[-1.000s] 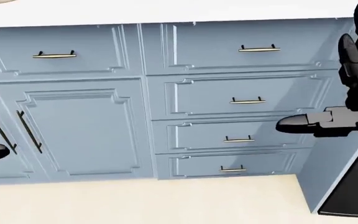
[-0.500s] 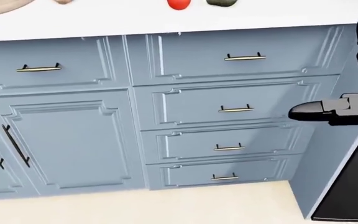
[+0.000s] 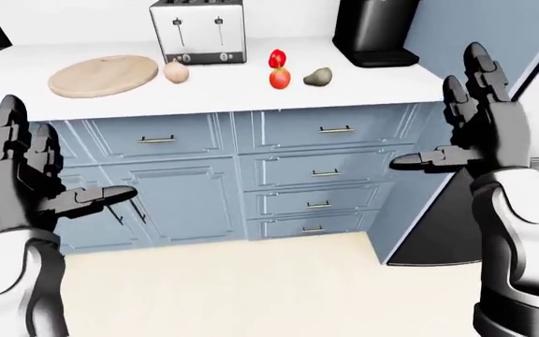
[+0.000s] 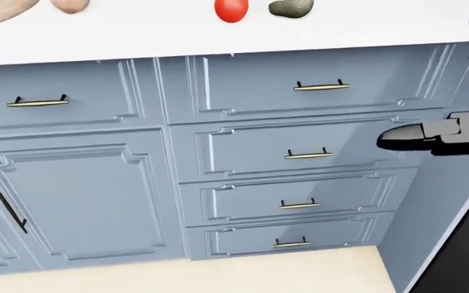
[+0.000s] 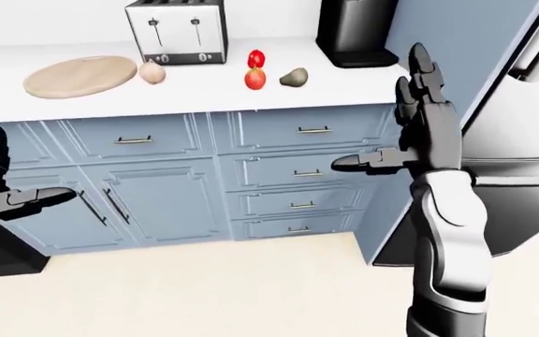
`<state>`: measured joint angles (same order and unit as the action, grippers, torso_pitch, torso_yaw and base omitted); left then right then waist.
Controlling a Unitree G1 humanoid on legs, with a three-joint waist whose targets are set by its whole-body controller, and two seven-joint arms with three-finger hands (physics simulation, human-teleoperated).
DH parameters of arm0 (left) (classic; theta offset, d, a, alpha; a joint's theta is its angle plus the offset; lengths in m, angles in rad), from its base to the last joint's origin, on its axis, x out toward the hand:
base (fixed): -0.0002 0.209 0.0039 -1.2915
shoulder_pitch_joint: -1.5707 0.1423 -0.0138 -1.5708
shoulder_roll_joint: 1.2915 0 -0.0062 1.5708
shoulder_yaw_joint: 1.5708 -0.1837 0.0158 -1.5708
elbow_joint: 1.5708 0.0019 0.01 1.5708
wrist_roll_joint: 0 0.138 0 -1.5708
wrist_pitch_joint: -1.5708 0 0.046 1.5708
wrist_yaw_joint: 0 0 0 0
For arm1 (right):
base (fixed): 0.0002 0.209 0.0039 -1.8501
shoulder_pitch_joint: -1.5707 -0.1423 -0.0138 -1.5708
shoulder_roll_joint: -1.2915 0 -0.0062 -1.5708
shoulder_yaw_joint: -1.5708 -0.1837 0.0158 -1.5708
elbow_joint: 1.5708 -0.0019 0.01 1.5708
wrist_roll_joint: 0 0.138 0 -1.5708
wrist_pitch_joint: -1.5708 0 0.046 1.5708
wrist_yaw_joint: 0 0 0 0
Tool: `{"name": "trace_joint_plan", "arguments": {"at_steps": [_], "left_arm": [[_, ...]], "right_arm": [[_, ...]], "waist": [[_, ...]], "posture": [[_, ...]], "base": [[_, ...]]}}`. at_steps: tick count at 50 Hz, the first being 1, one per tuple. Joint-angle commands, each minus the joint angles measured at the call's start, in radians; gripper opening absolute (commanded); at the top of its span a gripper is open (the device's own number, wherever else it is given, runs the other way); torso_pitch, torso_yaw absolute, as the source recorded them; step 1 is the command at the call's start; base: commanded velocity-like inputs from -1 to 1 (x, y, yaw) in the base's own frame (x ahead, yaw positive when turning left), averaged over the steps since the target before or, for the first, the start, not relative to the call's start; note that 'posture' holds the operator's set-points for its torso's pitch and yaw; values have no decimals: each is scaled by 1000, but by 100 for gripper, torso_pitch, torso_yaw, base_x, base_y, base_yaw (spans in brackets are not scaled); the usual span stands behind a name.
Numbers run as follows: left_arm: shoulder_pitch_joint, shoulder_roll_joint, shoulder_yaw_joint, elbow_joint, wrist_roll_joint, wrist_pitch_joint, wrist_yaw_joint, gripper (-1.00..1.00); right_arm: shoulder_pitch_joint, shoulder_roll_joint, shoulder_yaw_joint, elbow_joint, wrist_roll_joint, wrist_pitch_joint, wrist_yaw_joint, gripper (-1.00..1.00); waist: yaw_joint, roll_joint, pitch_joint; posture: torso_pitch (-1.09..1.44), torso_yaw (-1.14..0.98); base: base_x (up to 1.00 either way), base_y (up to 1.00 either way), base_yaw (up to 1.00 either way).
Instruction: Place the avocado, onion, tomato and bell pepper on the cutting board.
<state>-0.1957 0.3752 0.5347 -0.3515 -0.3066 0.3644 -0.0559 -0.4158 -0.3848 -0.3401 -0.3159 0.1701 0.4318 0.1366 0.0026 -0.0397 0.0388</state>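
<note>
blue cabinets (image 3: 251,175) are seen under a white desk (image 3: 251,91) bearing a toaster (image 3: 197,31), round cutting board (image 3: 104,74), onion (image 3: 176,71), bell pepper (image 3: 277,58), tomato (image 3: 280,78) and avocado (image 3: 318,76). nothing has been grasped; an approach is judged needed next. left hand (image 3: 26,175) and right hand (image 3: 471,126) are raised, fingers spread, empty.

Open air lies between the raised, spread left hand (image 3: 26,179) and right hand (image 3: 471,130) and the white countertop (image 3: 251,88), where toaster (image 3: 197,31) and black coffee maker (image 3: 374,31) block the top edge, with bare gaps around onion (image 3: 176,71), tomato (image 3: 280,78) and avocado (image 3: 318,76).
</note>
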Motion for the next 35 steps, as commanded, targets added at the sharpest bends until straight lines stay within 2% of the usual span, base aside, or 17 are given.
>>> {"name": "trace_joint_plan", "arguments": {"at_steps": [1, 3, 8, 10, 12, 13, 14, 15, 18, 21, 23, 25, 26, 27, 28, 31, 35], "left_arm": [[-17, 22, 12, -36, -5, -16, 1, 100], [-19, 23, 13, -38, -6, -13, 1, 100], [-16, 28, 21, -51, -6, -5, 0, 100], [-16, 30, 28, -51, -9, -4, 0, 100], [-15, 30, 29, -52, -11, -2, 1, 100], [-14, 30, 29, -55, -11, -2, 1, 100], [-13, 31, 31, -56, -12, 0, 1, 100], [-14, 32, 32, -55, -14, 1, 0, 100], [-11, 30, 31, -50, -12, -5, -2, 100], [-12, 32, 34, -59, -16, 3, -1, 100], [-11, 31, 32, -58, -14, 1, -3, 100], [-9, 30, 31, -60, -14, 2, -6, 100], [-11, 31, 31, -57, -13, 1, -5, 100], [-11, 31, 31, -57, -12, 1, -6, 100], [-8, 30, 32, -64, -13, 3, -6, 100], [-6, 29, 36, -71, -16, 8, -8, 100], [-4, 28, 39, -68, -15, 4, -9, 100]], "right_arm": [[-26, -12, -7, -27, 1, -11, -4, 100], [-26, -13, -7, -29, 1, -8, -4, 100], [-39, -20, -7, -35, 3, 4, -3, 100], [-42, -23, -7, -37, 2, 7, -1, 100], [-46, -27, -11, -39, 5, 11, 0, 100], [-45, -27, -11, -39, 4, 9, 0, 100], [-45, -27, -10, -40, 4, 10, 0, 100], [-47, -27, -8, -45, 4, 15, -2, 100], [-55, -31, -9, -49, 5, 22, -2, 100], [-56, -35, -13, -57, 9, 29, -2, 100], [-56, -35, -14, -58, 10, 29, -2, 100], [-56, -36, -14, -61, 11, 33, -2, 100], [-57, -36, -13, -55, 10, 29, -2, 100], [-56, -36, -12, -54, 9, 27, -1, 100], [-57, -37, -14, -57, 10, 29, -1, 100], [-55, -39, -19, -58, 12, 28, -3, 100], [-56, -39, -16, -54, 10, 23, -4, 100]], "waist": [[-2, -1, -17], [-3, -2, -14], [-5, 44, -3], [-9, 76, -4], [-13, 139, -21], [-2, 100, -16], [-4, 113, -12], [-2, 112, -11], [3, 87, -17], [6, 56, -7], [9, 21, -10], [8, -28, -18], [-2, 11, -16], [3, -5, -13], [-2, -3, -16], [-4, 19, -16], [-10, 70, -2]], "posture": [[0, 0], [0, 0], [0, 0], [0, 0], [0, 0], [0, 0], [0, 0], [0, 0], [0, 0], [0, 0], [0, 0], [0, 0], [0, 0], [0, 0], [0, 0], [0, 0], [0, 0]], "base": [[14, 0, 0], [14, 0, 0], [13, 0, 0], [14, 0, 0], [14, 0, 0], [14, 0, 0], [13, 0, 0], [14, 0, 0], [14, 0, 0], [14, 0, 0], [14, 0, 0], [14, 0, 0], [15, 0, 0], [13, 0, 0], [15, 0, 0], [14, 0, 0], [14, 0, 0]]}}
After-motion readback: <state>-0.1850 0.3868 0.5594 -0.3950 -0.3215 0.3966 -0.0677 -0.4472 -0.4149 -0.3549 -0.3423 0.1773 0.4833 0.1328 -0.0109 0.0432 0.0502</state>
